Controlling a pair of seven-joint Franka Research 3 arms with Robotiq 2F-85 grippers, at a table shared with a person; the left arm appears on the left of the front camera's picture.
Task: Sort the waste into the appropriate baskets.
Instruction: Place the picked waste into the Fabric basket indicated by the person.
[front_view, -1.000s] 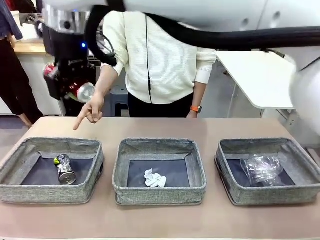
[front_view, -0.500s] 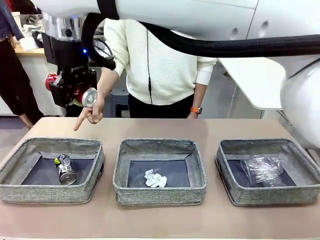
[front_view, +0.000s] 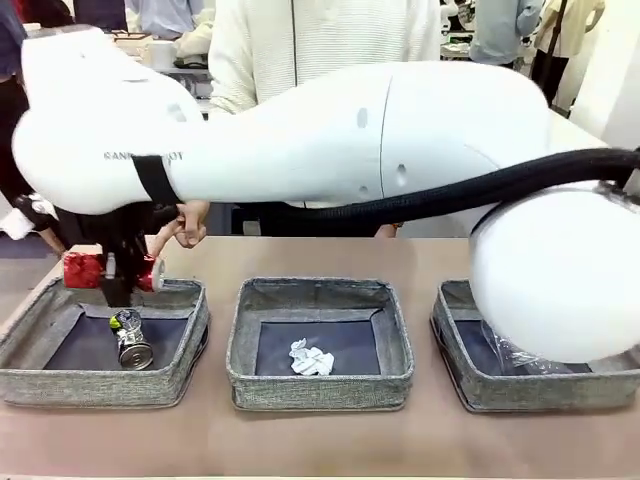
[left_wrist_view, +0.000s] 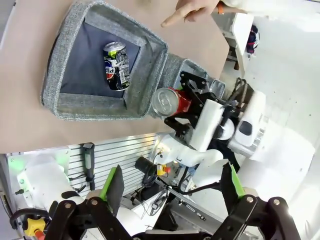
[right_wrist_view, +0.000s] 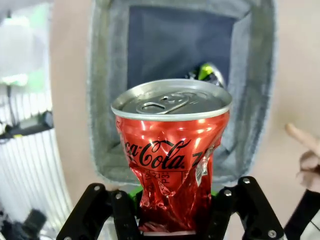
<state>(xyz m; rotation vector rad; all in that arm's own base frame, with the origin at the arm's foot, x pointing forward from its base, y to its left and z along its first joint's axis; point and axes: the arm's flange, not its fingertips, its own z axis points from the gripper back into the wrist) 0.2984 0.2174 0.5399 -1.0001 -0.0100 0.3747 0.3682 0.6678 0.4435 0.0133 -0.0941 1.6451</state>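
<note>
A dark can (front_view: 130, 338) lies in the left basket (front_view: 60, 385), paper (front_view: 309, 358) in the middle basket (front_view: 320, 388). The red can (right_wrist_view: 171, 150), clamped by the right gripper (right_wrist_view: 172, 207), has been lowered over the left basket. The left gripper (left_wrist_view: 172, 187) is spread, empty.

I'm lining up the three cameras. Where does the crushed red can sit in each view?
Front view: crushed red can far left, over the left basket's far rim.
Left wrist view: centre, beside that basket.
Right wrist view: bottom centre.
Shared landmark: dark printed can inside the basket.
</note>
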